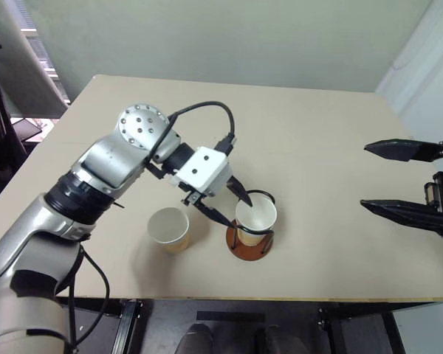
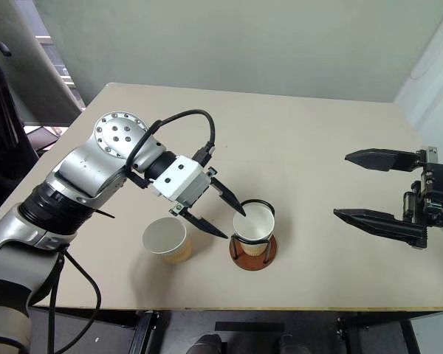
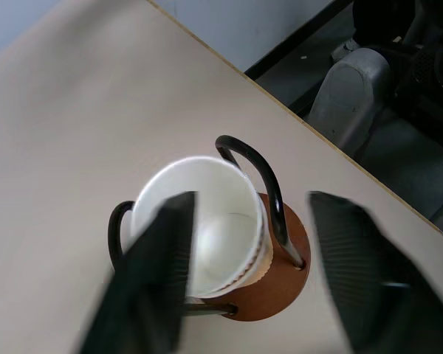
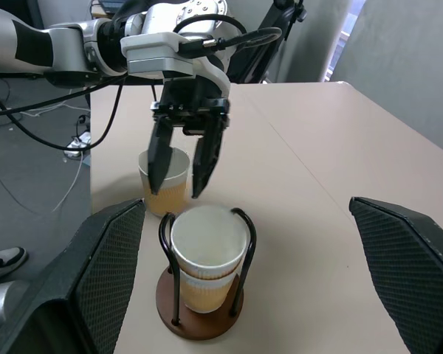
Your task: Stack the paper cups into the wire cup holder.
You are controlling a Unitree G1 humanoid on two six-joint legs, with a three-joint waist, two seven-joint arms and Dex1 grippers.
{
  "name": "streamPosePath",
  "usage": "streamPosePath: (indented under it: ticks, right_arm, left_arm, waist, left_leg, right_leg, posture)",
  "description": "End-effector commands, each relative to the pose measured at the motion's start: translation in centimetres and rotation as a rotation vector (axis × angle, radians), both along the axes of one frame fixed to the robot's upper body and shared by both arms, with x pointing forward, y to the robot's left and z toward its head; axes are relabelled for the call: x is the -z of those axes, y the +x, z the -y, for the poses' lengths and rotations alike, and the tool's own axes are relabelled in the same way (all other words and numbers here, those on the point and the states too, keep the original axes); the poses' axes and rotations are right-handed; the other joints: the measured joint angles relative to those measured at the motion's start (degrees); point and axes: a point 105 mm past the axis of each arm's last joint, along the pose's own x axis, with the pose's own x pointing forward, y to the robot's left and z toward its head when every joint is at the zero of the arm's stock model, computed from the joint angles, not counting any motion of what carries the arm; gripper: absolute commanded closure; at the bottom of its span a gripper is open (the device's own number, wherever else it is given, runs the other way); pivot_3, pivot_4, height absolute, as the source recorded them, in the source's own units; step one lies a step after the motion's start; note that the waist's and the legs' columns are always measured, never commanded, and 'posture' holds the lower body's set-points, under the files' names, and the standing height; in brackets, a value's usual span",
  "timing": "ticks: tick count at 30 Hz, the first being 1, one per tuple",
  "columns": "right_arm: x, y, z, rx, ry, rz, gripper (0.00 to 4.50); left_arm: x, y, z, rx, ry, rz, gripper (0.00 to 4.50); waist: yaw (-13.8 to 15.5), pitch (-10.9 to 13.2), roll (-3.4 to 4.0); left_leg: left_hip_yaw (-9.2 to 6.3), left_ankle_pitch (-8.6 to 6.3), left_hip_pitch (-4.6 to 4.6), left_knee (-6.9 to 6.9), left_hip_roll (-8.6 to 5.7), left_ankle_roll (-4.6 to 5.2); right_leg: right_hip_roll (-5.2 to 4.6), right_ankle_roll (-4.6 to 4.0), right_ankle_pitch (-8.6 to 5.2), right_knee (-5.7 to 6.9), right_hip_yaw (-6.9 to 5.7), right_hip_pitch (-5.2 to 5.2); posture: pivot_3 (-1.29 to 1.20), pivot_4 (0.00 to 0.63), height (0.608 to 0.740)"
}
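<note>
A beige table (image 1: 317, 147) seen from above. Near its front edge stands the holder (image 2: 253, 254), a reddish-brown disc with two black wire loops. A stack of cups (image 2: 254, 223) sits upright inside the loops; the right wrist view shows at least two nested. The left gripper (image 2: 221, 212) hangs just above and beside this stack, pointing down at an angle, its two black fingers parted and holding nothing; one fingertip is over the rim, the other toward the loose cup (image 2: 166, 240), which stands upright on the table just left of the holder. The right gripper (image 2: 373, 186) hovers well apart on the right, fingers spread wide, empty.
</note>
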Motion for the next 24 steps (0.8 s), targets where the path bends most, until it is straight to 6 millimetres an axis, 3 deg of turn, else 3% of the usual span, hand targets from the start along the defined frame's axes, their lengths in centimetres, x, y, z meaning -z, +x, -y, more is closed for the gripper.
streamPosePath:
  ticks: [1,3,6,9,20,24]
  right_arm:
    - [-0.6,-0.1,-0.2,-0.009,-0.01,0.044,0.0]
    - [-0.6,0.0,-0.3,-0.012,-0.011,0.044,0.0]
    - [-0.6,0.3,-0.3,-0.022,-0.012,0.043,0.0]
    - [-0.4,0.4,-0.4,-0.034,-0.015,0.038,0.0]
    - [0.2,1.2,-0.1,-0.047,-0.027,0.022,0.0]
    - [0.3,1.6,-0.1,-0.056,-0.027,0.018,0.0]
  left_arm:
    - [-1.0,-0.3,-0.1,0.023,-0.01,0.035,0.71]
    - [-1.8,0.2,-0.3,-0.005,-0.042,0.054,0.04]
    - [-3.5,0.7,-2.2,-0.092,-0.087,0.083,0.04]
    - [-3.8,0.6,-4.3,-0.181,-0.087,0.075,0.04]
    - [-0.4,-4.4,-9.4,-0.439,-0.024,-0.153,0.04]
    - [0.5,-5.1,-11.1,-0.558,0.01,-0.177,0.04]
  waist:
    - [0.0,0.0,0.0]
    - [0.01,0.0,0.0]
    - [-0.04,0.01,0.01]
    - [-0.53,-0.01,0.04]
    - [-0.78,-0.05,0.15]
    - [-0.86,-0.08,0.21]
  left_leg:
    - [0.0,0.0,0.0,0.0,0.0,0.0]
    - [0.0,0.0,-0.01,0.01,0.0,0.0]
    - [0.02,-0.01,-0.01,0.02,0.0,0.01]
    - [0.0,-0.01,0.02,-0.02,0.04,0.02]
    - [-0.29,-0.02,0.04,-0.19,0.03,0.04]
    - [-0.29,-0.03,0.13,-0.23,0.03,0.06]
  right_leg:
    - [0.0,0.0,0.0,0.0,0.0,0.0]
    - [0.0,0.0,0.0,0.0,0.0,0.01]
    - [0.01,0.02,0.01,0.0,0.0,0.0]
    - [0.03,0.02,0.0,0.0,0.01,-0.03]
    - [0.03,0.03,-0.02,-0.03,0.06,-0.17]
    - [0.02,-0.05,-0.06,0.03,0.1,-0.11]
  posture:
    - [0.0,0.15,0.74]
    - [0.0,0.15,0.74]
    - [0.0,0.15,0.74]
    - [0.0,0.15,0.74]
    - [0.0,0.15,0.74]
    - [0.0,0.15,0.74]
